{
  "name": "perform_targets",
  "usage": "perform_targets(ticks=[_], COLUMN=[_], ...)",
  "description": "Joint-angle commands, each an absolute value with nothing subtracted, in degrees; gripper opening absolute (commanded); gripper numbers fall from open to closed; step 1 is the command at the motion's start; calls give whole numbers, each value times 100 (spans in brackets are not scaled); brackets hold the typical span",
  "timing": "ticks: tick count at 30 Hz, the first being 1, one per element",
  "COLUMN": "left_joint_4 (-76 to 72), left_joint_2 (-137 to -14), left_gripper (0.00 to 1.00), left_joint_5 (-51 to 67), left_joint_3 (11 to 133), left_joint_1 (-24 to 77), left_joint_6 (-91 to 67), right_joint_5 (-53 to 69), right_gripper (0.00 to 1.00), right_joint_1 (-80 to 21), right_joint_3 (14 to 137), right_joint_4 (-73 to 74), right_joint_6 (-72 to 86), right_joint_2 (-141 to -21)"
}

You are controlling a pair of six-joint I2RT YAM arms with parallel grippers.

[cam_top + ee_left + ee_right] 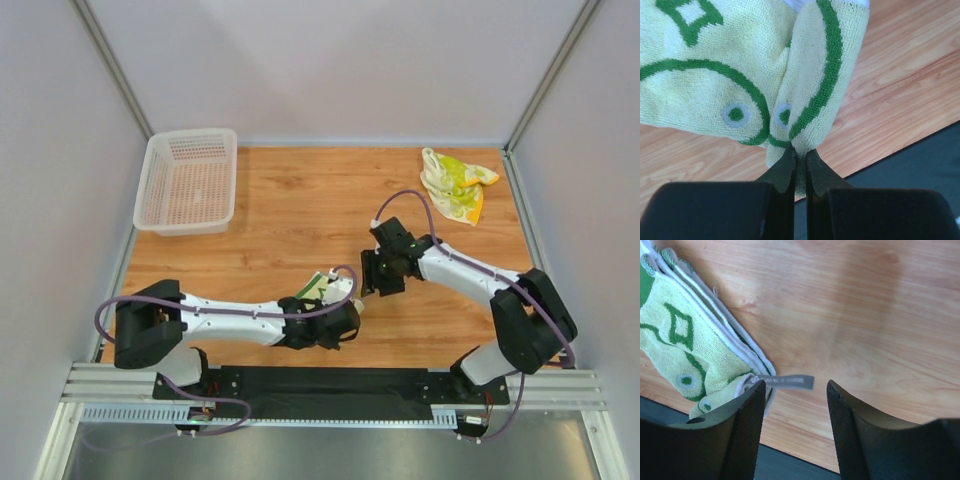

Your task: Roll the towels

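The cream towel with the dark green line pattern (318, 287) lies folded near the table's front edge, partly under my left gripper (330, 303). In the left wrist view the left gripper (799, 152) is shut on a pinched fold of this towel (740, 75). My right gripper (376, 280) hovers just right of it, open and holding nothing. In the right wrist view the right gripper (796, 385) frames bare wood, with the towel (685, 345) and its grey label (785, 381) by the left finger. The second towel, with yellow-green blotches and an orange edge (455, 185), lies crumpled at the back right.
A white mesh basket (188, 180) stands at the back left corner. The wooden table (300, 210) is walled in by grey panels on three sides. A black base strip (320, 380) runs along the near edge.
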State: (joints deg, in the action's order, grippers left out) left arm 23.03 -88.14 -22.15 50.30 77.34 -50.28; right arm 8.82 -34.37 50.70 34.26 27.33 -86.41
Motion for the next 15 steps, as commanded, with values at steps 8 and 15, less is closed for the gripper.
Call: perform_targets(ticks=[8,15], left_joint_4=[1268,459], left_joint_2=[-8183,-8015], left_gripper=[0,0], left_joint_5=[-406,481], left_joint_3=[4624,3824], left_joint_1=[6909,6153], left_joint_6=[-5615,-6011], right_joint_5=[1711,2970], right_gripper=[55,59], right_joint_1=[-3261,-3261], right_joint_3=[4563,3832], right_joint_4=[2990,1944], right_joint_6=[2680,3146], right_joint_2=[-7155,-6566])
